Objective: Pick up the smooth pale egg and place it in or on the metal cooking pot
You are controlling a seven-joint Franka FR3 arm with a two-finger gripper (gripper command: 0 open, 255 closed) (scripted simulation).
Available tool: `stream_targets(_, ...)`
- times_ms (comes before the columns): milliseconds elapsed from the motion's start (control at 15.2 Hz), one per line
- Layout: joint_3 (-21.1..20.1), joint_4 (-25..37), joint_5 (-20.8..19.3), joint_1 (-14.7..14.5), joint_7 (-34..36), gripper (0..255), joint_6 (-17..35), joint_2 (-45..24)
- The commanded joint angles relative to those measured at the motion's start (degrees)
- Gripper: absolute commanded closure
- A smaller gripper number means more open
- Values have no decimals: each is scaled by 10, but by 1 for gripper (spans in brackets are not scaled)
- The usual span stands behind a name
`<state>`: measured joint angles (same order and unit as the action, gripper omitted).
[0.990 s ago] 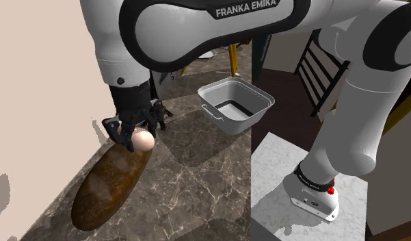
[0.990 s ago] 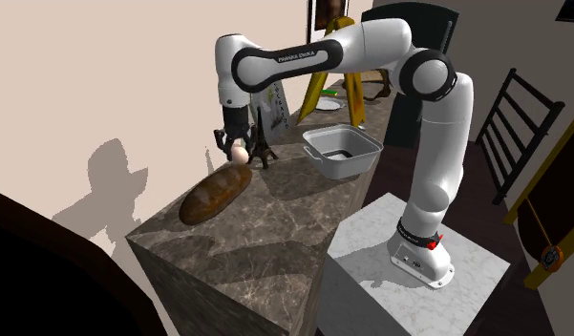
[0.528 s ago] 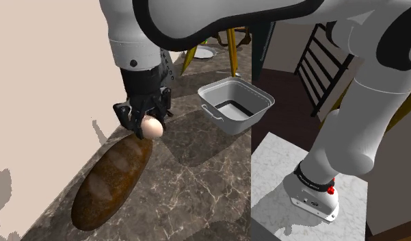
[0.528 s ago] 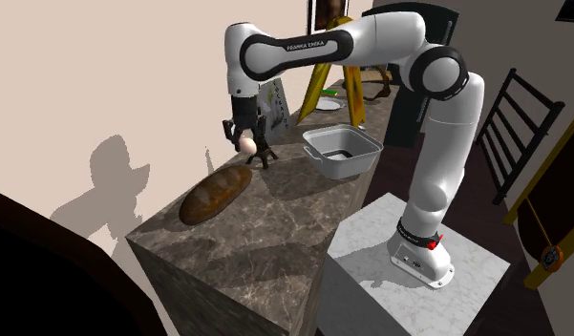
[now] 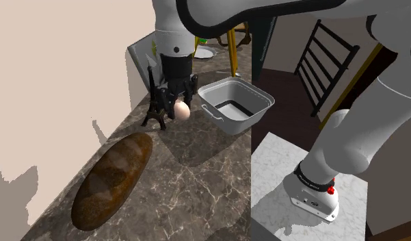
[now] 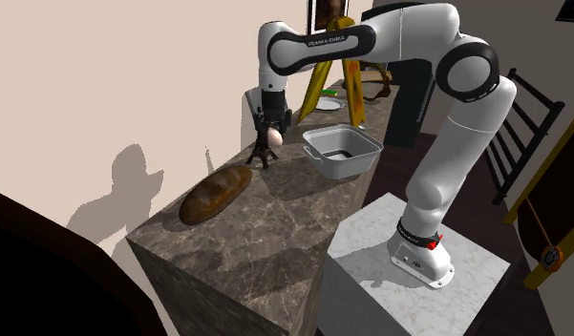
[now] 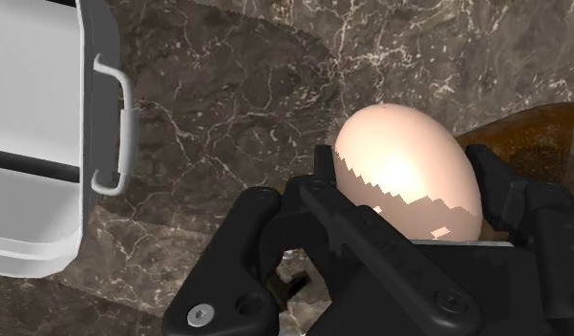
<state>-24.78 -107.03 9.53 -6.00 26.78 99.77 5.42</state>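
My black gripper is shut on a pale pinkish egg and holds it in the air above the dark marble counter. In the wrist view the egg sits clasped between the black fingers. The grey metal pot, square with a handle, stands on the counter just toward the shoulder view's right of the egg. From the second exterior view the gripper hangs to the left of the pot.
A long brown bread loaf lies on the counter near the shoulder view's lower left. A small dark Eiffel tower figure stands right behind the gripper by the wall. A yellow stand and a plate are at the counter's far end.
The gripper has carried the egg up off the loaf's end and toward the pot, past the tower figure. The fingers stay shut on the egg.
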Motion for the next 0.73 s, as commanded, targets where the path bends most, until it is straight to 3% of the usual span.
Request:
stream_targets(0,17,-31,9,11,-32,255,0,29)
stream_targets(660,111,-127,9,62,-180,255,-19,125)
